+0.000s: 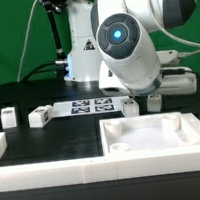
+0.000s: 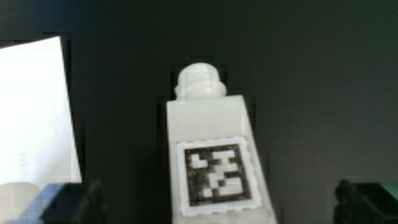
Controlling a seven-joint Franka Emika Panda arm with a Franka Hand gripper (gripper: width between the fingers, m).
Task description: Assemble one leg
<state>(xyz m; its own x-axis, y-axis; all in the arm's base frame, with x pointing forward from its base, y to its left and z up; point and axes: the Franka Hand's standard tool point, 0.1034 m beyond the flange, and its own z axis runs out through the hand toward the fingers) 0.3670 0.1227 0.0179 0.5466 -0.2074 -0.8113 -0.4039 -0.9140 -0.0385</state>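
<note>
gripper [image 2: 215, 204] is wide open. its fingers [image 2: 63, 205] stand either side of the leg [image 2: 210, 140] with a clear gap on both sides, touching nothing. the arm [image 1: 126, 40] fills the middle of the exterior view and hides most of the pick spot, so go by the wrist view for alignment. the panel [image 1: 167, 131] sits near, toward the exterior view's right. the marker board [image 1: 94, 106] lies farther back, just to the exterior view's left of the wrist. a spare leg [image 1: 8, 119] and a second spare leg [image 1: 38, 117] sit well off to the exterior view's left and aren't involved. the leg lies flat on the black table [image 2: 302, 90], roughly centred between the fingers, with its tag [image 2: 217, 170] face up and its peg [image 2: 199, 75] on the end pointing away from the gripper. a white flat sheet [image 2: 27, 110] lies beside it, apart; can't tell if it's the panel or the board. my read: the step is the grasp. come straight down and keep the pads square to the leg's long sides. close on the body, not the peg, so the peg end stays free for insertion. go low enough for full pad contact without hitting the table. close slowly, since smooth plastic may twist or slip out. watch finger clearance on the white sheet's side.
</note>
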